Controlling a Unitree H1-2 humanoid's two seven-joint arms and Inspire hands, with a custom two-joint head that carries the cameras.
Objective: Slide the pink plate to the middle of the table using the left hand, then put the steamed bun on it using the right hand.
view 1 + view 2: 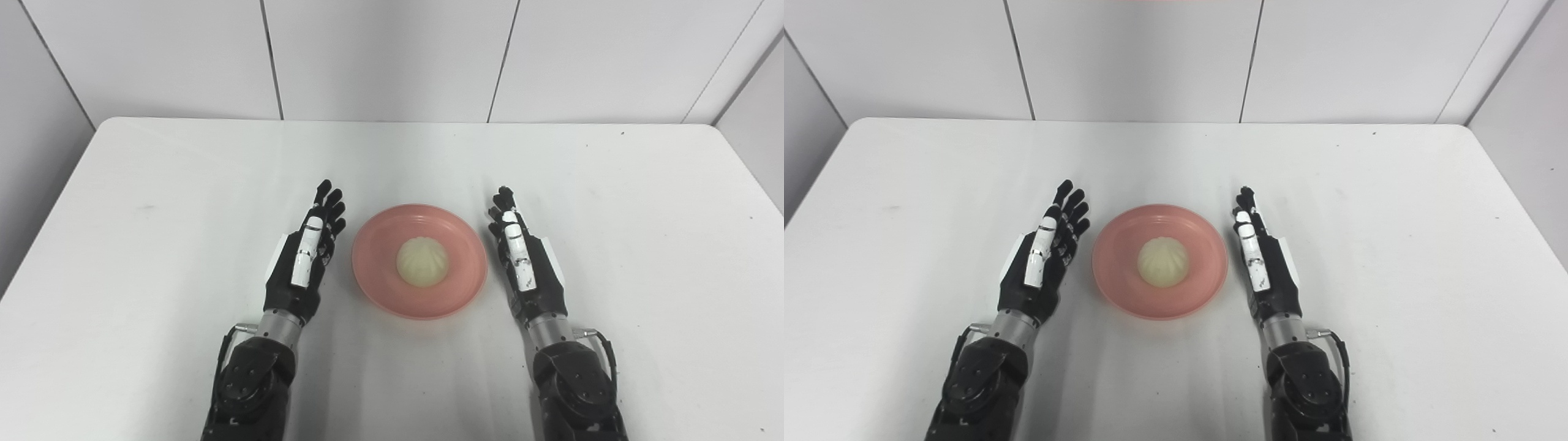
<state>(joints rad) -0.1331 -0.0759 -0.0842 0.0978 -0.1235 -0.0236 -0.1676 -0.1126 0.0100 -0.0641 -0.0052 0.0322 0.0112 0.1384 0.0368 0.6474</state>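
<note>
While both arms reach in from the near edge, the pink plate (pixel 420 262) is seen lying flat on the white counter (pixel 153 233), between the two hands and roughly at the middle of the surface. The steamed bun (pixel 422 262) is set on the plate, close to its centre, with its pleated top facing up. The left hand (pixel 304 258) is held just beside the plate's left rim, apart from it, with a narrow strip of counter visible between them. Its fingers (pixel 329 205) are stretched forward and spread slightly, and nothing is held in it. The right hand (pixel 525 260) is held just beside the plate's right rim, likewise apart from it, turned edge-on so that its fingers (pixel 503 199) point away from the robot. These fingers are extended and lie close alongside one another rather than curled, and nothing is gripped by them. Both hands are placed at about the same depth, level with the plate, with palms turned inward toward it. Whether the hands rest on the counter or hover just over it cannot be told. Beyond the hands, the far part of the counter is bordered by a pale panelled wall (pixel 392 55).
</note>
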